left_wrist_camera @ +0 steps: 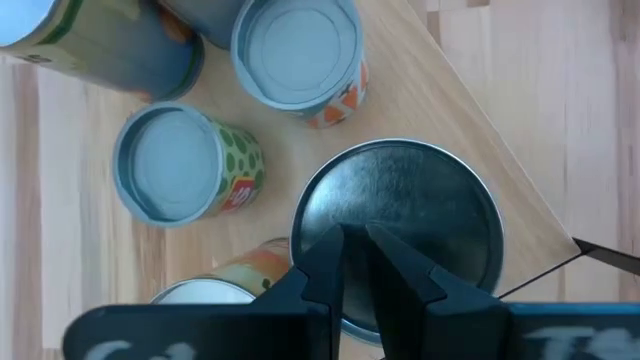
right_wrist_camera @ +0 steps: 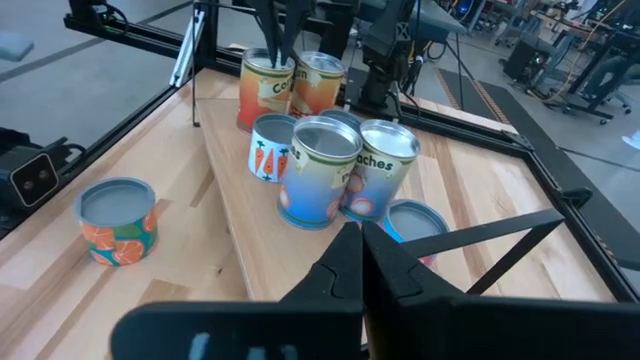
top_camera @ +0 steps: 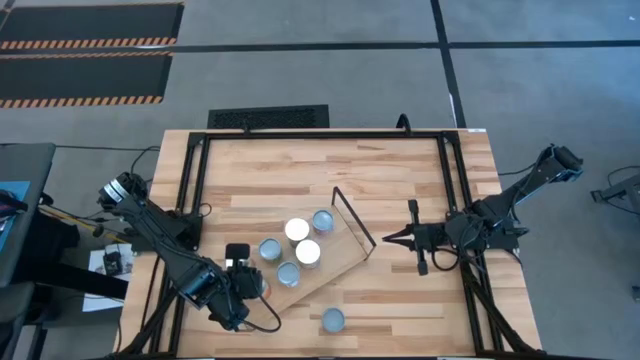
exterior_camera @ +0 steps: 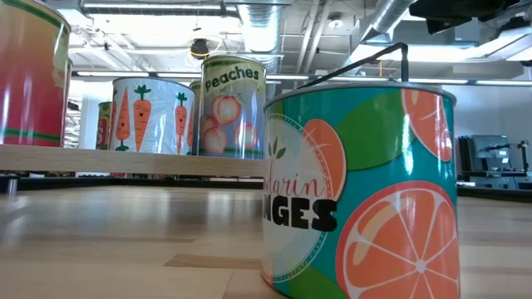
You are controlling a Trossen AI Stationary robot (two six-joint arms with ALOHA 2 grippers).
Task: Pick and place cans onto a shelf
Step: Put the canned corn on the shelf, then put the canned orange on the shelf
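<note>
The light-wood shelf (top_camera: 340, 248) lies slanted at mid-table, a black wire frame (top_camera: 355, 215) at its right end. Several cans stand on it, white-topped (top_camera: 297, 229) and blue-grey-topped (top_camera: 322, 220). My left gripper (left_wrist_camera: 357, 245) is shut over a dark silver-topped can (left_wrist_camera: 420, 210) at the shelf's left end; in the high view the gripper (top_camera: 248, 280) hides this can. One blue-grey-topped orange can (top_camera: 333, 320) stands alone on the table near the front edge. My right gripper (top_camera: 385, 240) is shut and empty, right of the wire frame. My left gripper points down with its shut fingers (left_wrist_camera: 335, 250) over the dark can's round top (left_wrist_camera: 400, 200), left of its middle. The can stands upright on the shelf board. I cannot tell whether the fingertips touch the top.
Next to the dark can stand a green-labelled can (left_wrist_camera: 170, 165) and an orange-labelled can (left_wrist_camera: 297, 55). The low view has the orange can (exterior_camera: 362, 191) close up, with peach (exterior_camera: 233, 108) and carrot (exterior_camera: 154, 116) cans on the shelf behind. Black rails (top_camera: 195, 190) border the table.
</note>
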